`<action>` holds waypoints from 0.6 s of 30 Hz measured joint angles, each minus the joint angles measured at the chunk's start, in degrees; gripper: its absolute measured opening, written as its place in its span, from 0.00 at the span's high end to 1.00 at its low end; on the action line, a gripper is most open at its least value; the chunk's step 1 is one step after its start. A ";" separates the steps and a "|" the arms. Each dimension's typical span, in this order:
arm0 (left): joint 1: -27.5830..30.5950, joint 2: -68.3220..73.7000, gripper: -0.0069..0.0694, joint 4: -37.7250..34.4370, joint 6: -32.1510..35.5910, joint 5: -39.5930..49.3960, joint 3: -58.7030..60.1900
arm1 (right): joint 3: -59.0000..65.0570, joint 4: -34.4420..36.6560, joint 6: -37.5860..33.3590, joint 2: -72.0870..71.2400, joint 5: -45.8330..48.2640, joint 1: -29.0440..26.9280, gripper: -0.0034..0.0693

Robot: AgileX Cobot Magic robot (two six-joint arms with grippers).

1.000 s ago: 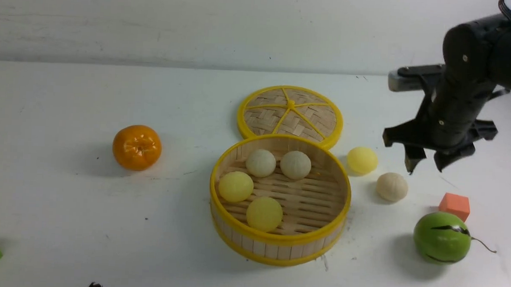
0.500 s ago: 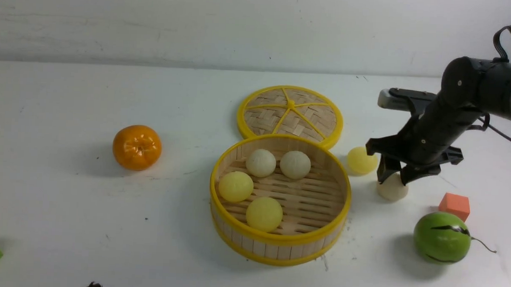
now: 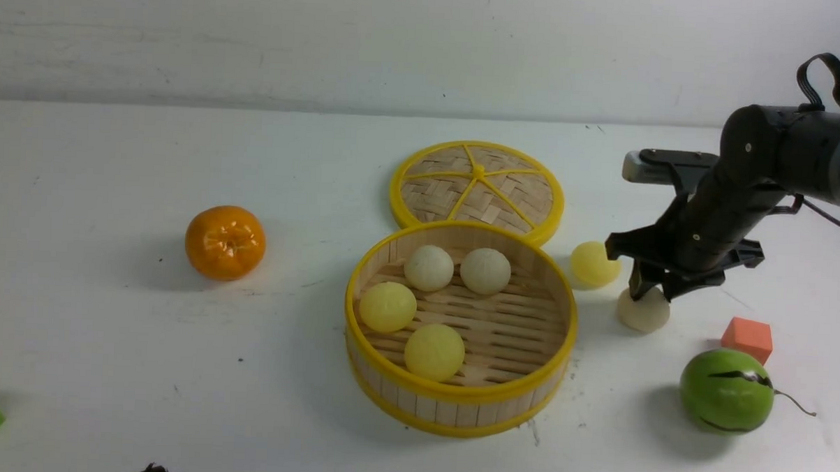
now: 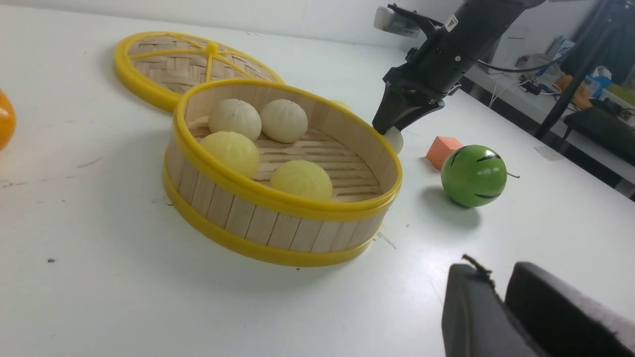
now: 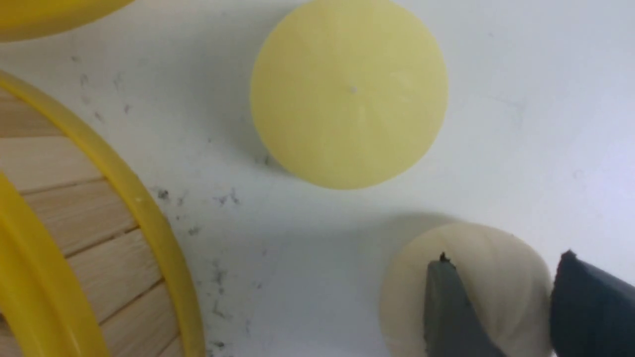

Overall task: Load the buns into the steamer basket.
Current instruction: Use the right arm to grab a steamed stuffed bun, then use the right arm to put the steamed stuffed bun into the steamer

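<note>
Black pads of the left end effector (image 4: 496,280) sat nearest me, well above the worktop (image 3: 108,365). They were close together with nothing between them, and I could not tell whether they quite met. Further in, the steamer basket (image 3: 456,396) held four buns (image 3: 434,351), with room on its right side. Just right of it, on the worktop, lay the beige bun (image 3: 643,312). The right end effector (image 3: 654,294) stood down over its top, one jaw on each side, but I could not tell whether the jaws were pressing on it. My worry was how high they sat. Pinching a round ball above its middle could squeeze it out downward. It might then roll toward the green ball (image 3: 726,390) and orange cube (image 3: 747,338) nearer me, or against the basket wall. A little farther, the yellow bun (image 3: 594,263) lay just beside the left jaw, where a sideways drift could knock it toward the lid (image 3: 478,182) beyond. Carrying the bun too low over the basket's yellow rim could also snag it.
</note>
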 joint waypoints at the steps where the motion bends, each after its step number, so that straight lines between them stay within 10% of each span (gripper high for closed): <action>1: 0.00 0.00 0.77 0.00 0.00 0.00 0.00 | 0.00 0.00 0.00 0.00 0.00 0.00 0.57; 18: 0.00 0.00 0.75 0.00 0.00 0.00 0.00 | 0.00 0.00 -2.73 -2.99 3.60 0.00 0.94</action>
